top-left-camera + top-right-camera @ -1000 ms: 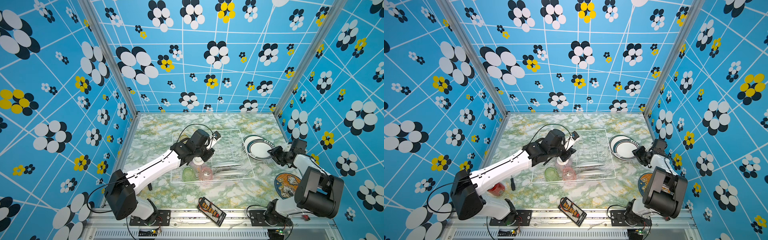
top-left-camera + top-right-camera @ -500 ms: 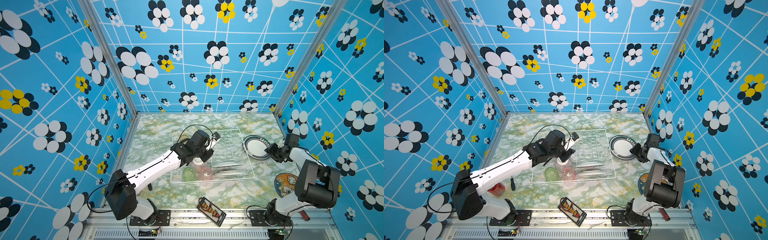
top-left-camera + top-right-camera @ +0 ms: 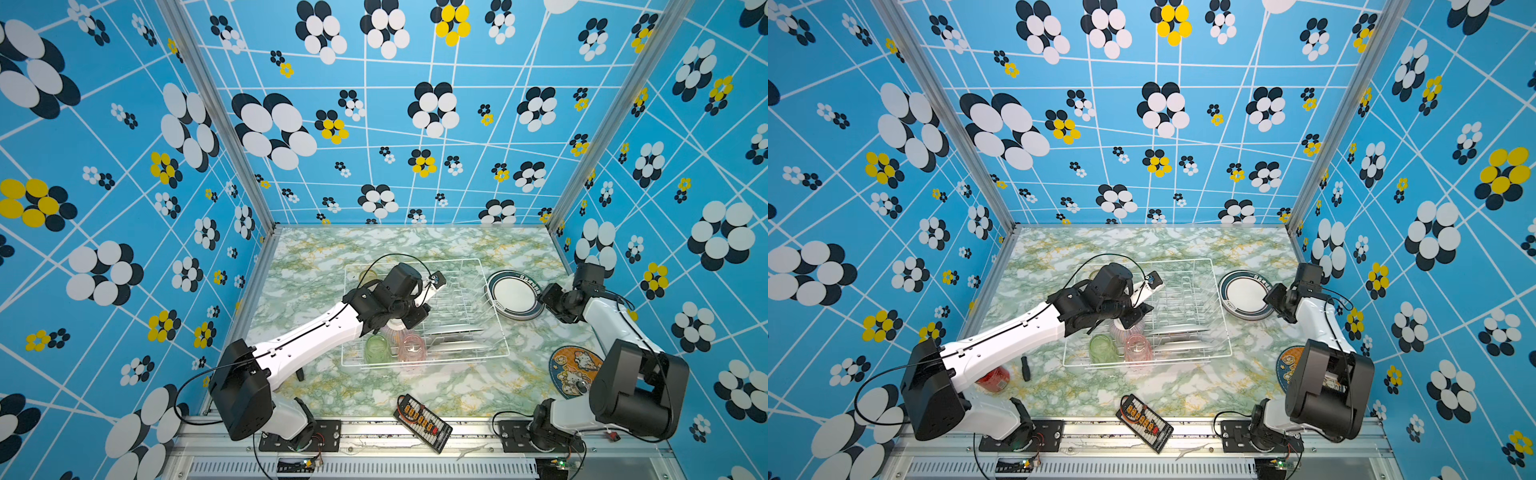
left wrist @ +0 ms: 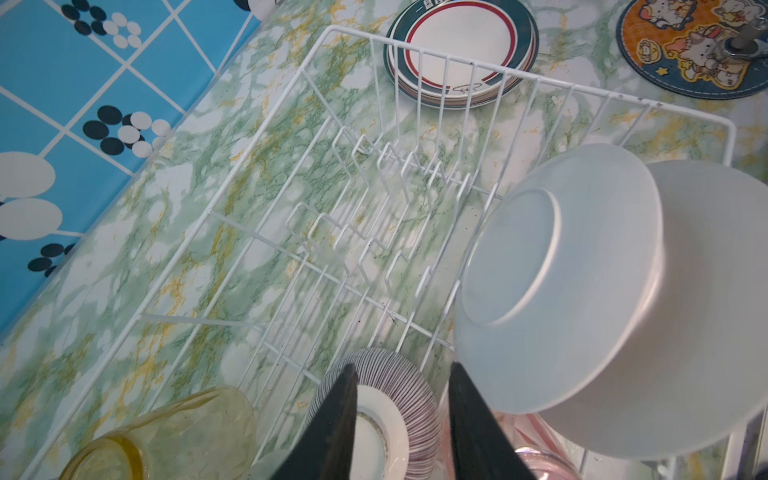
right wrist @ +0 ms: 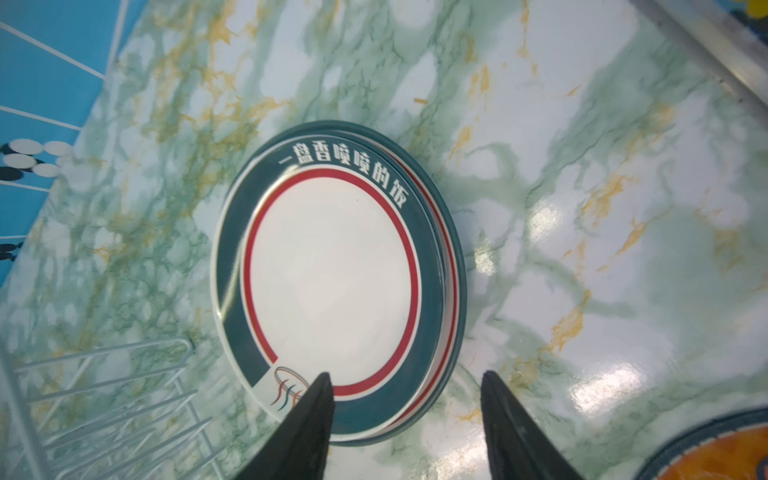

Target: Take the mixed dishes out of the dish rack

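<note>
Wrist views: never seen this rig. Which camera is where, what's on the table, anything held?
Two robot arms with pincer grippers share a marbled table. Both top views come from one overhead camera head; each wrist view is shot from its arm's wrist. The wire dish rack holds two plates, an inverted striped bowl, a green tumbler, a pink tumbler and a yellow tumbler. A plate stack and a cartoon mat lie to its right. The left gripper straddles the bowl; whether it grips is unclear. The right gripper is open over the stack's rim, holding nothing.
</note>
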